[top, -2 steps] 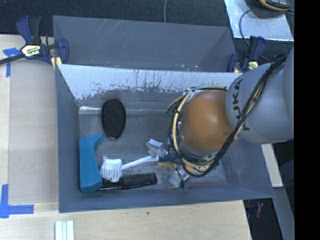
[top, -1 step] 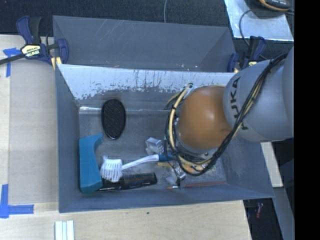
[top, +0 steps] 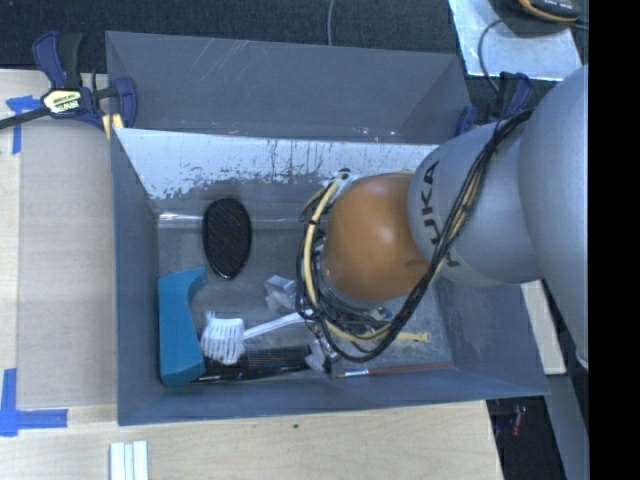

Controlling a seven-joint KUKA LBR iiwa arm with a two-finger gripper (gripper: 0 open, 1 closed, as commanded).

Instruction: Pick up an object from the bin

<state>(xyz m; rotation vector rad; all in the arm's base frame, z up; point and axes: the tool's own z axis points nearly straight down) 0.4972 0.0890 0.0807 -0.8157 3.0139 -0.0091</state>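
While the orange wrist cover (top: 370,238) is hiding much of the gripper (top: 318,342), we are seeing it hanging over the white brush (top: 250,330) beside the blue block (top: 178,333) at the bin (top: 135,298) front; whether it is open or closed, we cannot tell

Arm (top: 500,208) reaches into bin (top: 135,268), orange cover (top: 370,233) low over floor's right half. White brush (top: 225,336) just left of it, black comb (top: 262,363) in front. Blue block (top: 178,333) far left, black oval (top: 227,238) behind. Red stick (top: 405,370) by front wall.
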